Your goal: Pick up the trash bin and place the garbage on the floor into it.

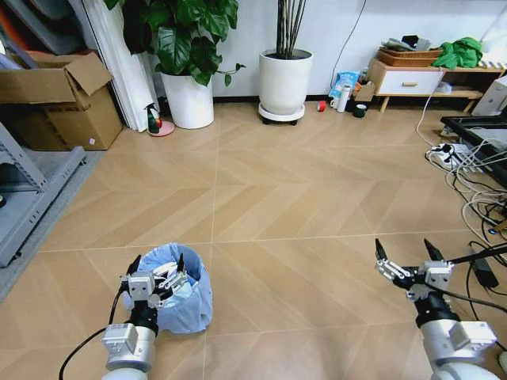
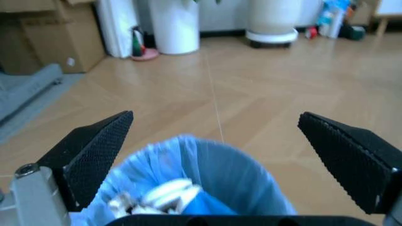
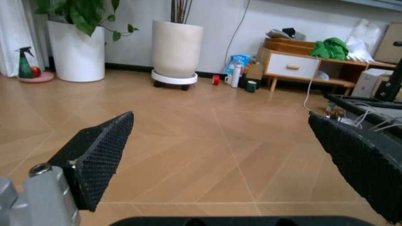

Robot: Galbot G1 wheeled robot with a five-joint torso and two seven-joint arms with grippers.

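- A wide wooden floor (image 1: 301, 206) with a herringbone pattern is seen from the head view, stretching to a white wall at the top of the frame.
- The trash bin (image 1: 178, 305), lined with a crinkly light-blue bag, is placed on the floor at the lower left of the frame.
- White crumpled garbage (image 2: 164, 197) is seen inside the bin, at the bottom centre of the left wrist view.
- The left tool (image 1: 157, 267) is held just above the bin's rim at the lower left, with its two dark fingers spread apart and nothing gripped between them.
- In the left wrist view the textured fingers (image 2: 99, 154) are shown on either side of the bin's opening; contact with the rim cannot be told.
- The right tool (image 1: 409, 252) is held over bare floor at the lower right of the head view, well apart from the bin, its fingers likewise spread wide and empty.
- Two large white plant pots (image 1: 285, 82) are set against the wall at the upper centre, with a cardboard box (image 1: 59, 99) at the upper left.
- A low wooden cabinet (image 1: 408, 77) is seen at the upper right, with a green cloth (image 1: 459, 53) on top.
- Tangled cables (image 1: 475, 186) are spread along the right edge.
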